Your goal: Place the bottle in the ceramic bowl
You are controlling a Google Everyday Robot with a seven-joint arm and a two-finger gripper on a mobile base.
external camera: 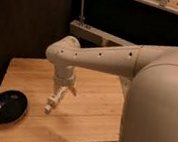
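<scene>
**Entry: bottle not held by the gripper, bowl standing empty**

Camera view.

1. Arm point(104, 58): we are logging a cream arm that is reaching in from the right of the picture, bending at a rounded joint and pointing down over the table.
2. Gripper point(62, 92): we are finding it below that joint, hanging above the middle-left part of the table. Its fingers are standing part open, not holding the bottle.
3. Bottle point(52, 102): we are noting a small slim pale item slanting down and to the left, its white cap end lowest in the picture. Whether that end is touching the wood we cannot tell. It is to the right of the bowl, apart from it and outside its rim.
4. Ceramic bowl point(7, 107): we are listing a round, shallow, glossy black dish resting near the front left corner of the table, with faint light specks inside and nothing lying in it.
5. Table point(93, 114): we are recording a light wooden top carrying the bowl.
6. Wall point(24, 20): we are seeing dark panelling behind the table.
</scene>
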